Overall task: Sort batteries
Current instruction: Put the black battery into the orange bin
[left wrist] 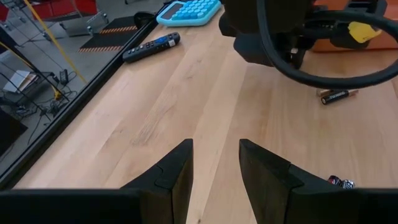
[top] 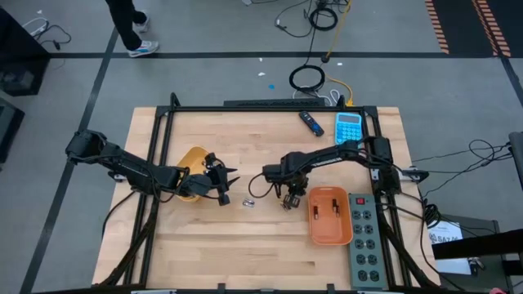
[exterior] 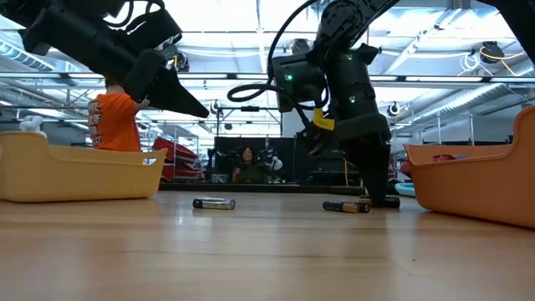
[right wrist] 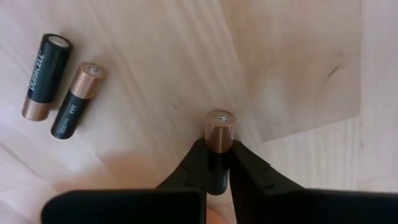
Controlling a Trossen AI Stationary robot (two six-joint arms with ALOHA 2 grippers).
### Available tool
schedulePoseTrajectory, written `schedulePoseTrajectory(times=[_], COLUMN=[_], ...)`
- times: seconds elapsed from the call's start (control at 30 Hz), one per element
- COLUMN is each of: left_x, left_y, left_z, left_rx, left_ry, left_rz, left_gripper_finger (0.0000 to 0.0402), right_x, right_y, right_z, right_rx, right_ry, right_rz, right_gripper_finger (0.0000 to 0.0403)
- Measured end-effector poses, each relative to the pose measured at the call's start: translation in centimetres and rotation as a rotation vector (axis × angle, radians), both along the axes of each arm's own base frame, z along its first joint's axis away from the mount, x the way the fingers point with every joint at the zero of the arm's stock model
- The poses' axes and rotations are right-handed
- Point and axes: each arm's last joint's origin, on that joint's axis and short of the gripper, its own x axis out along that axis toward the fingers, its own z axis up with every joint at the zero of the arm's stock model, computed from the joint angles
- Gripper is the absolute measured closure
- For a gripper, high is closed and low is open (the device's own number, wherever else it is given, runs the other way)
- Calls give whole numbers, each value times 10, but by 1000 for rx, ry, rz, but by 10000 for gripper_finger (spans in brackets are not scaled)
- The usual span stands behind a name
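Observation:
My right gripper (top: 286, 198) points down at the table's middle, left of the orange tray (top: 314, 222), and is shut on a dark battery with a copper end (right wrist: 219, 127). Two more dark batteries (right wrist: 46, 76) (right wrist: 76, 99) lie side by side on the wood close by. Two other batteries lie between the two grippers, and show at the left in the low view. My left gripper (top: 229, 186) hangs open above the table beside the yellow tray (top: 194, 155), with nothing between its fingers (left wrist: 168, 174). My right gripper pinches the battery's dark body (right wrist: 217, 163), just behind its copper end, between its two fingers. The fingers come from above, pointing down, and lie across the battery. In the low view the fingertips (exterior: 380, 197) reach down to the tabletop.
A blue calculator (top: 349, 126) and a dark remote-like stick (top: 310, 122) lie at the far edge. A grey power strip (top: 365, 241) sits right of the orange tray, which holds three dark pieces. A person in orange (exterior: 113, 121) stands beyond the table.

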Motion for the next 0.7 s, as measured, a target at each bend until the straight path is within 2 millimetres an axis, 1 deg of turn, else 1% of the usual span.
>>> schedulePoseTrajectory(times=[0.07,0.13,0.27,0.37,0.47,0.53,0.6,0.7], left_x=[0,0,0,0,0,0,0,0], left_y=[0,0,0,0,0,0,0,0], left_z=[0,0,0,0,0,0,0,0], left_rx=[0,0,0,1,1,0,-5,-19], left_ry=[0,0,1,3,3,4,2,-4], left_rz=[0,0,0,0,0,0,3,10], left_gripper_finger=[263,263,263,263,263,263,263,263], right_x=[0,1,0,-8,-24,-37,-53,-75], right_y=[2,7,23,40,57,68,77,86], right_z=[4,14,51,74,101,115,126,136], right_rx=[-7,-12,32,77,178,247,268,233], right_ry=[-2,-47,-216,-294,-327,-308,-248,-123], right_rz=[20,54,157,223,253,236,188,110], right_gripper_finger=[382,382,382,382,382,382,382,382])
